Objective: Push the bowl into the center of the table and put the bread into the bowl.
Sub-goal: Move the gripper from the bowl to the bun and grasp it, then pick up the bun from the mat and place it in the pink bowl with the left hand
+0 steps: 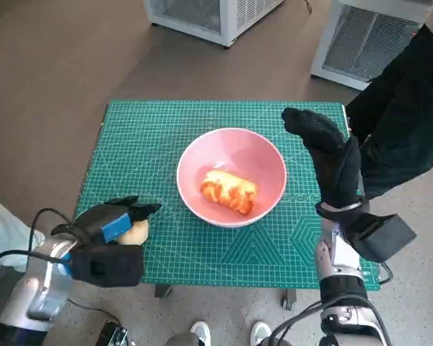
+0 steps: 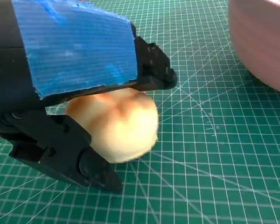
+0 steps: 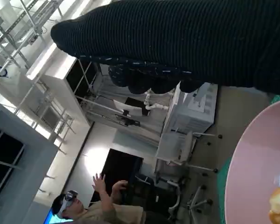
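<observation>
Left hand (image 1: 115, 229) low over the near left corner of the worktop (image 1: 166, 137), black fingers (image 2: 151, 65) closed round a pale round bread roll (image 2: 119, 123); roll pinched between upper and lower fingers, resting on or just above the green cutting mat (image 2: 214, 177), contact not certain. Blue tape (image 2: 70, 46) across the back of that hand.

Right hand (image 1: 328, 155) in its black knitted glove, raised just beside the right rim of the pink bowl (image 1: 231, 176), fingers extended upward and apart, grasping nothing. Whether touching the bowl rim, cannot tell.

Bowl near the middle of the worktop, upright, holding a golden twisted bread piece (image 1: 229, 191) lying across its bottom, toward the near side. Bowl rim (image 2: 266, 51) also visible close by the left hand, apart from the roll.

Beyond the worktop: two white cabinets with vented fronts (image 1: 209, 18) on the brown floor, dark-clothed person (image 1: 408, 108) at the far right edge, white shoes (image 1: 200, 333) by the near edge. Seated person wearing a headset (image 3: 91, 207) with raised hands in the right wrist view.
</observation>
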`<state>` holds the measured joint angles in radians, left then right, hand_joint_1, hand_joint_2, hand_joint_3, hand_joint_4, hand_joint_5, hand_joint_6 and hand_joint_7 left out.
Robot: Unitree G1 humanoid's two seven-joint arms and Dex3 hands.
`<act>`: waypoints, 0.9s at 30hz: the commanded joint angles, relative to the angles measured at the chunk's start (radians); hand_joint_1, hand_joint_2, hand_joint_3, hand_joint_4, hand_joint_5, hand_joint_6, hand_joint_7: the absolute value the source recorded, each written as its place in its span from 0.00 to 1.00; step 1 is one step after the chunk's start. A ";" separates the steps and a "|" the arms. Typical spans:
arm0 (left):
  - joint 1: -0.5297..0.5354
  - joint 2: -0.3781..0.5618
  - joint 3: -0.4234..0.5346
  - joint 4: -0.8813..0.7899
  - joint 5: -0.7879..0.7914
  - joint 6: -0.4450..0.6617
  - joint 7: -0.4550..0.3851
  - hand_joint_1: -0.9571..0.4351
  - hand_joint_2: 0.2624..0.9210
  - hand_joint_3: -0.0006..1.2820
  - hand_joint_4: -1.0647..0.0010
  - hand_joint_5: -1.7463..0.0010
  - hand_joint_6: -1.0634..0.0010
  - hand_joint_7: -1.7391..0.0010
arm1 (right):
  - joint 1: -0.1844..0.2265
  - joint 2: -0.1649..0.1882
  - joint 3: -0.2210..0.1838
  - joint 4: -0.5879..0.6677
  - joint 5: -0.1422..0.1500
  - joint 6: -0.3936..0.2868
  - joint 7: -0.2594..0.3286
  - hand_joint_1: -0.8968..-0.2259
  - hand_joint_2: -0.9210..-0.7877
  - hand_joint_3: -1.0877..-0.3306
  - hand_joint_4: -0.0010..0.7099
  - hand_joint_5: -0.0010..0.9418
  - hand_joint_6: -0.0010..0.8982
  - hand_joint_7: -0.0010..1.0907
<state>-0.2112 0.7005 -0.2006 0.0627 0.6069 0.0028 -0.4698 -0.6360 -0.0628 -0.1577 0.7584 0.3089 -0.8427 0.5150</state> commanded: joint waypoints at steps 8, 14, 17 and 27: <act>-0.013 0.003 -0.064 0.065 0.091 0.000 0.064 0.61 0.94 0.05 0.19 0.94 0.32 0.61 | 0.027 0.005 -0.004 0.007 0.001 0.015 0.002 0.22 0.00 0.40 0.29 0.00 0.00 0.56; -0.011 0.015 -0.062 0.060 0.095 -0.016 0.077 0.68 0.99 0.04 0.29 0.44 0.40 0.37 | 0.025 0.005 -0.005 0.012 0.009 0.017 0.010 0.21 0.00 0.40 0.28 0.00 0.00 0.56; -0.006 0.021 -0.052 0.048 0.085 -0.024 0.077 0.69 0.99 0.03 0.30 0.37 0.40 0.37 | 0.025 0.006 -0.005 0.012 0.011 0.018 0.012 0.21 0.00 0.40 0.28 0.00 0.00 0.56; 0.007 0.031 -0.010 -0.012 0.043 -0.030 0.063 0.69 1.00 0.03 0.30 0.35 0.39 0.36 | 0.018 0.007 -0.006 0.023 0.006 0.013 0.012 0.21 0.00 0.40 0.28 0.00 0.00 0.56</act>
<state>-0.2258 0.7172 -0.2236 0.0753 0.6688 -0.0227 -0.3874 -0.6332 -0.0616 -0.1584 0.7635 0.3124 -0.8396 0.5225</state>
